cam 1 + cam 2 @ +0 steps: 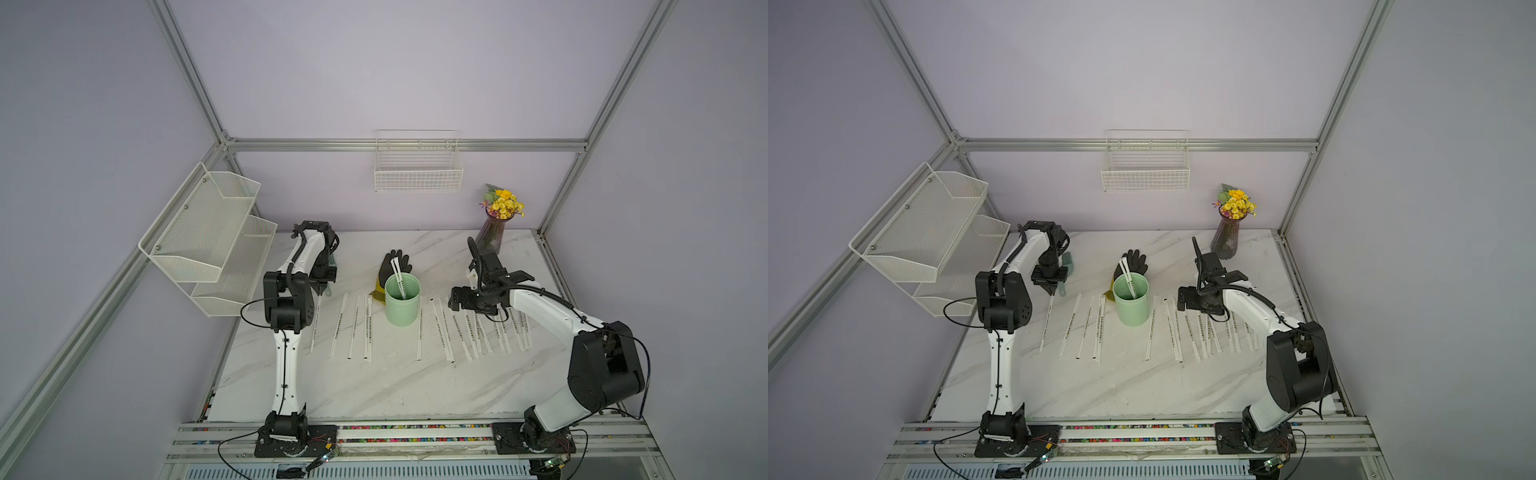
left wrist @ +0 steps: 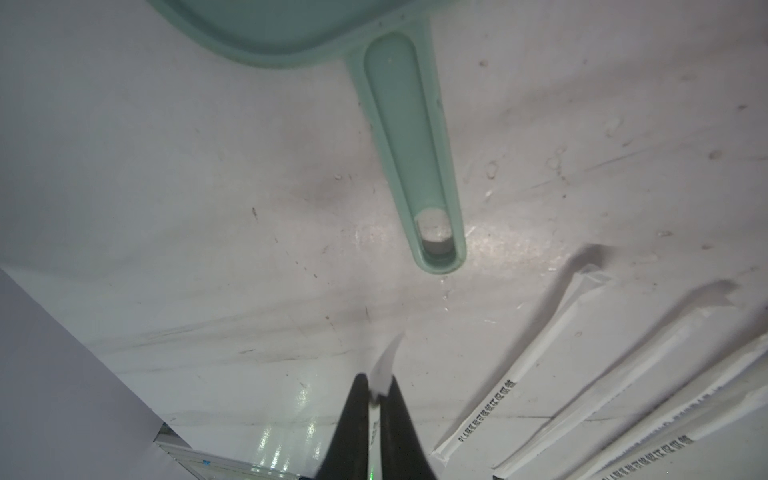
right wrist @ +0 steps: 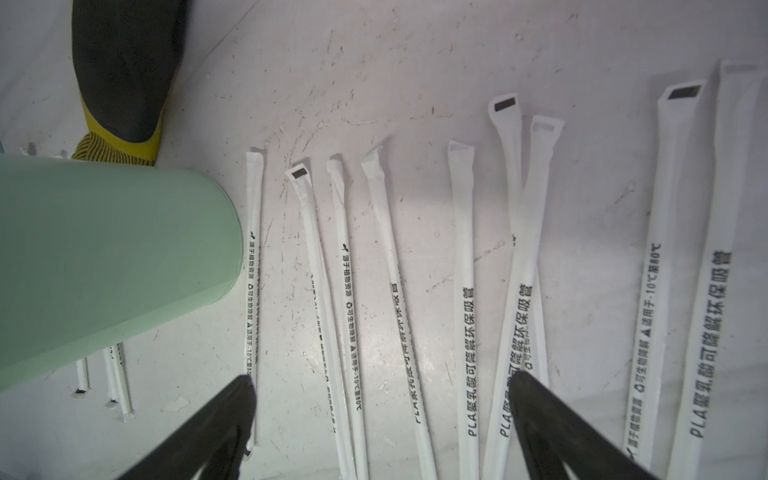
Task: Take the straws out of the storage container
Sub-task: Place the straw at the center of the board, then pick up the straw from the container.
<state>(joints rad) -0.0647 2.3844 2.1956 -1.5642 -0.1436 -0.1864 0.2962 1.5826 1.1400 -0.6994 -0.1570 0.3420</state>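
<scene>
Left wrist view has the left gripper (image 2: 376, 384) narrowed onto the paper end of the leftmost straw (image 2: 384, 365). That straw runs along the marble table (image 1: 374, 386), near a green long-handled pan (image 2: 411, 158). The right gripper (image 3: 384, 378) hangs wide apart, holding nothing, above the straws (image 3: 465, 249) laid in rows either side of the storage container (image 1: 401, 316). Two straws lean inside that cup. A black glove (image 1: 395, 264) lies just behind it, and a flower vase (image 1: 492, 237) stands well apart at the back.
</scene>
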